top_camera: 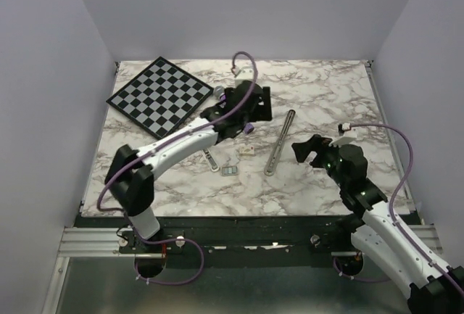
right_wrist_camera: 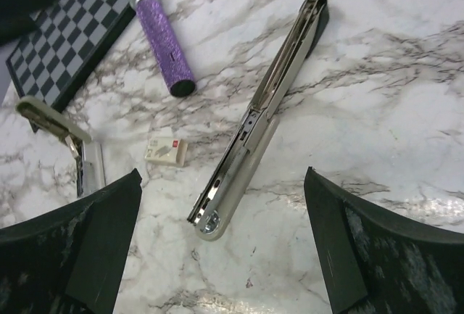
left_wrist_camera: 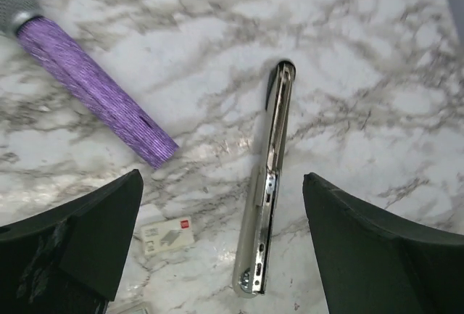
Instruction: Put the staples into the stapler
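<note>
**Desk** [top_camera: 326,89]: white marble-pattern surface with grey veining.

**Stapler** [top_camera: 280,142]: long, bright polished metal. It lies swung open flat at mid-desk with its channel exposed and a black tip at the far end.

**Staples** [top_camera: 230,172]: small flat silver-grey block. It lies loose on the desk left of the stapler and apart from it, just nearer the front edge than the cream box [top_camera: 247,150].

**Cream box:** small card carton with a red mark and grey print on top. The lettering is too small to read.

**Purple cylinder** [left_wrist_camera: 94,89]: glittery textured sleeve with a grey metallic end.

**Smaller stapler** [right_wrist_camera: 61,129]: cream top, hinged open.

**Chequered board** [top_camera: 161,95]: black and silver squares, at the far left.

**Left claw** [left_wrist_camera: 221,180]: fingers spread wide and gripping nothing, positioned over the purple cylinder.

**Right claw** [right_wrist_camera: 221,176]: also spread wide and empty.
</note>
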`<state>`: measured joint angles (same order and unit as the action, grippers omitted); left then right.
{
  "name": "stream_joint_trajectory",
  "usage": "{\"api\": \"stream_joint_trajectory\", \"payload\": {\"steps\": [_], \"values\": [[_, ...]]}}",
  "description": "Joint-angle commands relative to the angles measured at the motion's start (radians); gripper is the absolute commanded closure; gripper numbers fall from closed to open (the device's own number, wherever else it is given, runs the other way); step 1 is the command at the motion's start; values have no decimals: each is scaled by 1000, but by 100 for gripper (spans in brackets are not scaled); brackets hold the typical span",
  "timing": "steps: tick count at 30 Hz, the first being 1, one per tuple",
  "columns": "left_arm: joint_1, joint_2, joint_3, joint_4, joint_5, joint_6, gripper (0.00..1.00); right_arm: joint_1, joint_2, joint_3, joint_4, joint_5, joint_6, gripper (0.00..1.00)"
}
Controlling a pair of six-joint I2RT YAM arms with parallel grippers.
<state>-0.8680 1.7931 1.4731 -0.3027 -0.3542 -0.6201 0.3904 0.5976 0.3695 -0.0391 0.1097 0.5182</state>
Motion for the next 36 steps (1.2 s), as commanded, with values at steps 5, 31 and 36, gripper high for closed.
{"api": "stream_joint_trajectory", "payload": {"steps": [5,31,36], "values": [[228,-453,-142,37,-41,80,1,10,299,186,-118,-114,-44,0],[313,-856,-648,557,-445,562,1,242,1065,645,-538,199,40,0],[313,-857,-665,585,-450,573,1,223,1036,612,-564,229,39,0]]}}
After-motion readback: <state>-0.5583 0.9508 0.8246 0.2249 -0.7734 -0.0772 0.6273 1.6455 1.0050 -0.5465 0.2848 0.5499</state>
